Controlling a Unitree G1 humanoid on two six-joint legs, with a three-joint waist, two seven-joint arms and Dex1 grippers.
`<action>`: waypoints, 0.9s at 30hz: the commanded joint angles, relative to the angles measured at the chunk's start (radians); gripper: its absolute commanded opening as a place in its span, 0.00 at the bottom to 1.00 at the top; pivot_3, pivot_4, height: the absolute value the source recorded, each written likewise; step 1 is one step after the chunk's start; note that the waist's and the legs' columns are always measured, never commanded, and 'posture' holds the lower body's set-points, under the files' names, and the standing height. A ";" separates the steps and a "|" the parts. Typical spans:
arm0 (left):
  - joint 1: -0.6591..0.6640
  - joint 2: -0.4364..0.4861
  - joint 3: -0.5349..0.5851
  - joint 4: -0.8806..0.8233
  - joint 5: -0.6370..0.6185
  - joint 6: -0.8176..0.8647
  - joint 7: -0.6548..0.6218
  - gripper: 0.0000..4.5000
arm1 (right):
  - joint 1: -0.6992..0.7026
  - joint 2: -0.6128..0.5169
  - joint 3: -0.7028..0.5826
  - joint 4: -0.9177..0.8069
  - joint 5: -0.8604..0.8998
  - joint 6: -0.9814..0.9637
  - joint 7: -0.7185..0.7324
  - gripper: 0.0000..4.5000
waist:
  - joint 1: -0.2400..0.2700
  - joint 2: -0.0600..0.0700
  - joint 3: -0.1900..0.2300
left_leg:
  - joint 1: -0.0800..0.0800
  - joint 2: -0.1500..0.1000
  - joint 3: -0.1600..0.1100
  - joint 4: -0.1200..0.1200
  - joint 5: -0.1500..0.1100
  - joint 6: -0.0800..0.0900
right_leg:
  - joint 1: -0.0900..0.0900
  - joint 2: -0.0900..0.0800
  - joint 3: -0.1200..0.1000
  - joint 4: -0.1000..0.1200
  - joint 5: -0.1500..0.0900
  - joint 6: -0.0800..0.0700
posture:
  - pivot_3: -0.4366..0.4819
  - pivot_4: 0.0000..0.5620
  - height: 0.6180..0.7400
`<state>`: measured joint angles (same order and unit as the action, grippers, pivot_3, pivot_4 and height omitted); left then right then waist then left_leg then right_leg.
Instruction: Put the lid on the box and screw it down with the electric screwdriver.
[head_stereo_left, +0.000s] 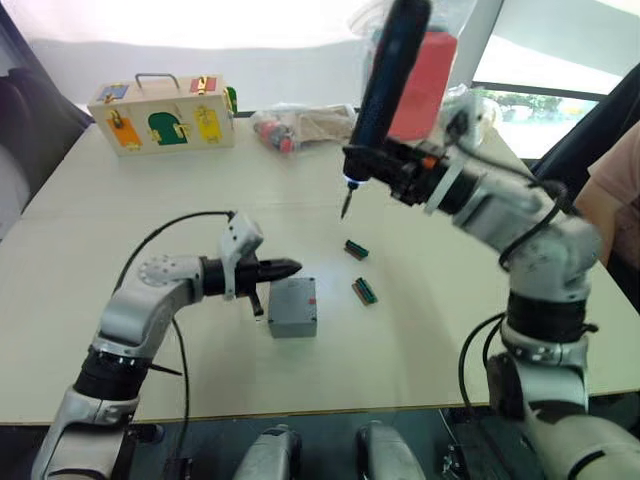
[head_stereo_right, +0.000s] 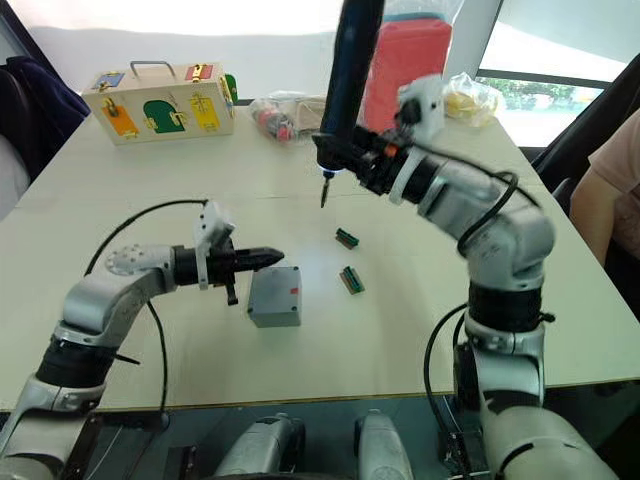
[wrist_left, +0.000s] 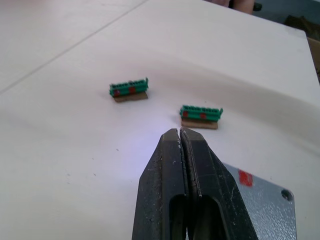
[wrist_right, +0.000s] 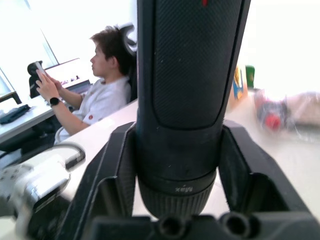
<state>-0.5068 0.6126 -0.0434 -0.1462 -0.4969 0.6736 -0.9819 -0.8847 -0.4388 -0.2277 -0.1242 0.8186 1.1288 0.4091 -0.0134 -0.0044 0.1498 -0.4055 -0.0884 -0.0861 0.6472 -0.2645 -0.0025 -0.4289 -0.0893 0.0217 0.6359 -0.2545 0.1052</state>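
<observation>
On the pale table (head_stereo_left: 120, 250) the grey box (head_stereo_left: 293, 306) sits with the lid (wrist_left: 265, 205) already on it, a small red mark on the upper face and a screw hole visible at one corner in the left wrist view. The left gripper (head_stereo_left: 286, 267) is held level just above the table, its two black fingers pressed together with nothing between them; the fingertips point toward the robot's right and end just over the box's far left edge, close to it, though contact cannot be confirmed. The right gripper (head_stereo_left: 385, 160) is raised well above the table, beyond the box and to its right, and is clamped around the lower body of the electric screwdriver (head_stereo_left: 385, 80). The tool stands nearly upright, leaning slightly, with its thin bit (head_stereo_left: 346, 205) pointing down and a small light showing at the tip; the bit is in the air, well apart from the box. Two small green connector blocks (head_stereo_left: 356, 249) (head_stereo_left: 364, 291) lie on the table to the right of the box. At the far left of the table stands a wooden case with coloured doors (head_stereo_left: 162, 117); further right there are a clear bag of items (head_stereo_left: 290, 126) and a red container (head_stereo_right: 405, 75). A person (wrist_right: 107, 90) is seated in the background of the right wrist view.
</observation>
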 joint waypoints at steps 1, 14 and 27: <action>-0.063 0.122 -0.020 -0.083 -0.018 0.019 -0.129 0.00 | -0.083 -0.218 0.036 0.169 -0.054 0.284 -0.017 0.39 | 0.002 0.001 0.002 | -0.001 0.000 0.000 0.000 -0.001 0.001 | -0.001 0.000 0.000 -0.001 0.000 0.000 | 0.48 0.27 1.00; -0.073 0.176 -0.183 -0.145 0.047 -0.076 -0.273 0.00 | -0.211 -0.501 0.494 0.574 -0.098 0.486 0.274 0.39 | -0.010 0.009 0.017 | -0.004 0.000 0.007 0.001 -0.004 0.007 | -0.003 -0.002 0.001 -0.003 0.000 0.000 | 0.48 0.27 1.00; 0.022 0.168 -0.146 -0.221 0.039 -0.029 -0.188 0.00 | -0.286 -0.392 0.664 0.786 -0.310 0.360 0.431 0.39 | 0.000 0.007 0.019 | -0.004 -0.001 0.005 0.002 -0.002 0.004 | -0.003 -0.001 0.000 -0.002 0.001 0.001 | 0.48 0.27 1.00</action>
<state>-0.4833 0.7738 -0.2190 -0.3381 -0.4485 0.6444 -1.1812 -1.1314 -0.8281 0.4332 0.6511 0.5399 1.5240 0.8038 -0.0134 0.0030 0.1689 -0.4095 -0.0893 -0.0809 0.6496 -0.2658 0.0005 -0.4317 -0.0892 0.0215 0.6343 -0.2537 0.1063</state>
